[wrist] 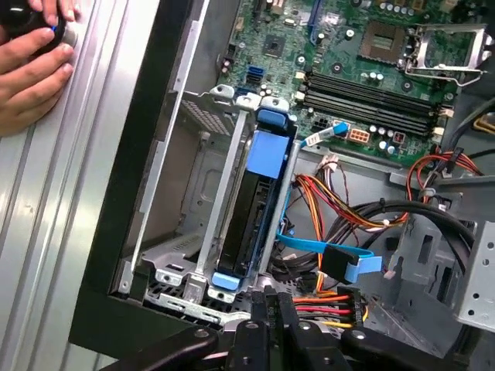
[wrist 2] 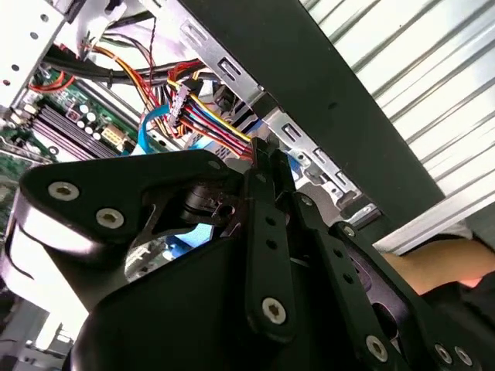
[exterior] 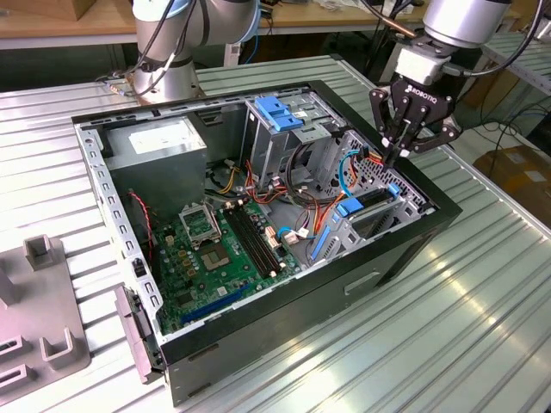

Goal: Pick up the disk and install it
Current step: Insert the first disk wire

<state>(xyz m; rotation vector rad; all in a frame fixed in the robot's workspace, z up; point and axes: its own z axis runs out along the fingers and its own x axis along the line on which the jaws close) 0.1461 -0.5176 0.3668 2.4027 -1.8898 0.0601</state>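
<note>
The disk (wrist: pixel 251 212) already sits on edge in the drive bay (wrist: pixel 186 224) at the corner of the open case (exterior: pixel 258 335), blue bracket (wrist: pixel 271 151) on its upper edge. In the exterior view the end effector (exterior: pixel 398 153) hangs just above that bay, at the case's corner on the exterior view's right; its fingers (exterior: pixel 392 129) look nearly closed and pinch something small, with the tips near the disk's end by the cables (wrist: pixel 332 297).

The step in hand seems to be seating the disk. To do it well, I judge the push should run straight along the bay's rails, on the bracket or the disk's metal edge and not on the label or connectors. The orange and blue cables crowd the end effector, so it should stay clear of them. A person's hand (wrist: pixel 31 73) rests on the table (exterior: pixel 482 292) beside the case; keep motion slow.

In the first wrist view the disk's long axis runs along the bay's rails, from the blue tab near the motherboard (wrist: pixel 363 85) to the smaller blue clip (wrist: pixel 225 280) close to the end effector. Its broad faces stand upright, facing the bay walls.
</note>
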